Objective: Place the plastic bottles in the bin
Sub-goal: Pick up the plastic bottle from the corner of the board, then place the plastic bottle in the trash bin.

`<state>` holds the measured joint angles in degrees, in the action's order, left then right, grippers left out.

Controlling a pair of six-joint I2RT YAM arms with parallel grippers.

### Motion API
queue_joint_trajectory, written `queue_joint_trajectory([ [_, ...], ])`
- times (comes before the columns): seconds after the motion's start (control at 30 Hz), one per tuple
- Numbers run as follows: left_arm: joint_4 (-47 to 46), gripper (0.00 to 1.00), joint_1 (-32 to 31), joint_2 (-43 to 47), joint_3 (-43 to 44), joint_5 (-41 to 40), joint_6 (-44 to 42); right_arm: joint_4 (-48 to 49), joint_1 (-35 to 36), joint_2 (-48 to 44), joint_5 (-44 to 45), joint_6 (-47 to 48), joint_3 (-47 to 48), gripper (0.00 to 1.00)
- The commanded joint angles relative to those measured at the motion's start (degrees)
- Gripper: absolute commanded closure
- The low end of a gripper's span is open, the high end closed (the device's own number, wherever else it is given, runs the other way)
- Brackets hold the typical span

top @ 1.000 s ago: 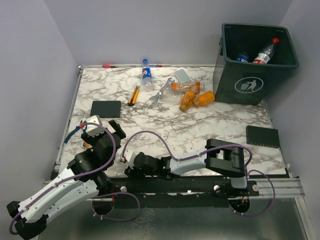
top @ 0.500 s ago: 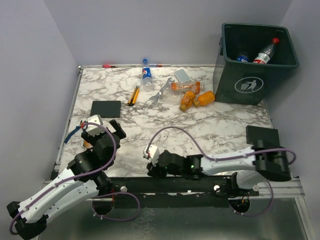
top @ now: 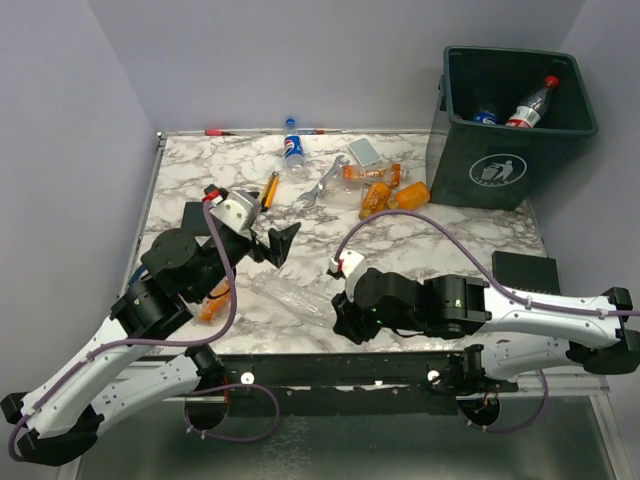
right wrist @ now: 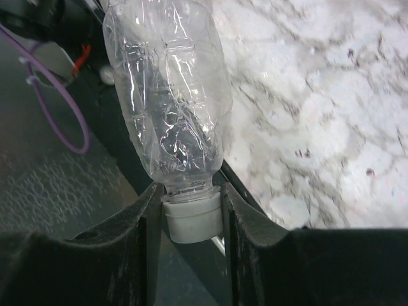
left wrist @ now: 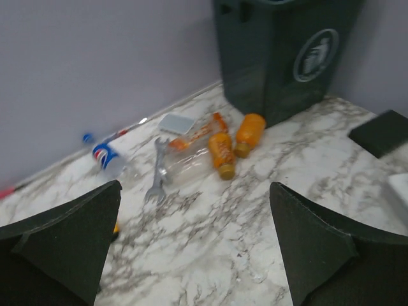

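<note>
Two robot arms over a white marbled table [top: 450,250]: one claw pinching a bottle, the other wide open.
The right gripper [right wrist: 189,194] was clamped on the white cap of a clear, crumpled plastic bottle [right wrist: 169,102] that was held up in the air over the front part of the table. The left gripper [left wrist: 194,188] hovered with its jaws fully apart, holding nothing. The large dark green square plastic bin [top: 500,175] stood at the far right corner, a white litter-person symbol printed on its side. A red-capped, red-labelled bottle [top: 530,100] leaned inside it. Near the bin lay two orange bottles [top: 375,200], and farther left a blue-labelled bottle [top: 292,148], its writing too small to read.
</note>
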<state>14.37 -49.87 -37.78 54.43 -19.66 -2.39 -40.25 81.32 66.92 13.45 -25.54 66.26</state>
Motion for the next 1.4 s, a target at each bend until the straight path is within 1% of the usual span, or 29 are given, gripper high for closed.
queue_joint_trajectory([
  [0.0,11.90,0.01,0.12,-6.01,12.08,33.23,-14.55,-19.18,-0.15,-0.87,-1.65,-2.76,3.82,1.00],
  [0.03,18.02,0.01,0.10,-8.15,14.55,34.78,-16.97,-20.83,-0.10,-1.68,-2.12,-3.16,4.66,1.00],
  [0.1,26.13,0.01,-0.11,-10.42,17.00,36.80,-22.60,-23.32,-0.14,-3.36,-2.70,-3.58,6.49,1.00],
  [0.17,29.86,0.01,-1.21,-10.58,15.41,36.33,-27.26,-25.06,-0.10,-5.02,-3.14,-3.68,8.76,1.00],
  [0.23,32.50,0.01,-1.95,-11.09,14.15,35.74,-29.08,-26.55,-0.05,-5.97,-2.99,-3.36,11.40,1.00],
  [0.3,33.50,0.02,-2.30,-11.49,12.86,37.21,-29.76,-28.30,-0.14,-6.03,-1.69,-3.40,13.98,1.00],
  [0.4,32.85,0.05,-2.68,-11.90,10.88,40.19,-28.94,-29.72,-0.12,-5.60,-0.40,-2.81,16.44,1.00],
  [0.5,31.65,0.06,-3.32,-12.14,9.69,41.29,-28.81,-29.72,-0.09,-4.60,-0.93,-1.96,17.50,1.00],
  [0.7,29.51,0.04,-3.98,-12.12,10.83,44.22,-28.83,-30.28,-0.07,-2.06,0.56,-0.89,18.16,1.00],
  [0.73,28.99,0.01,-4.55,-12.32,11.55,46.51,-27.84,-31.52,-0.05,-0.93,4.88,-0.53,19.94,1.00],
  [0.87,28.47,0.01,-4.76,-12.61,9.66,47.17,-26.90,-32.04,-0.08,0.31,6.75,0.75,23.68,1.00],
  [1.07,25.49,0.01,-4.90,-13.16,6.80,48.44,-26.15,-30.26,-0.11,2.46,4.18,3.59,27.64,1.00],
  [1.2,22.61,0.01,-4.89,-13.27,5.23,46.35,-26.18,-29.05,-0.05,3.50,1.48,4.87,29.06,1.00],
  [1.3,21.94,0.05,-4.89,-14.06,4.52,44.52,-26.37,-28.38,-0.07,3.66,0.18,5.19,30.25,1.00],
  [1.37,21.91,0.10,-4.89,-14.60,4.14,43.92,-26.28,-28.03,-0.09,3.43,-0.50,5.18,31.09,1.00],
])
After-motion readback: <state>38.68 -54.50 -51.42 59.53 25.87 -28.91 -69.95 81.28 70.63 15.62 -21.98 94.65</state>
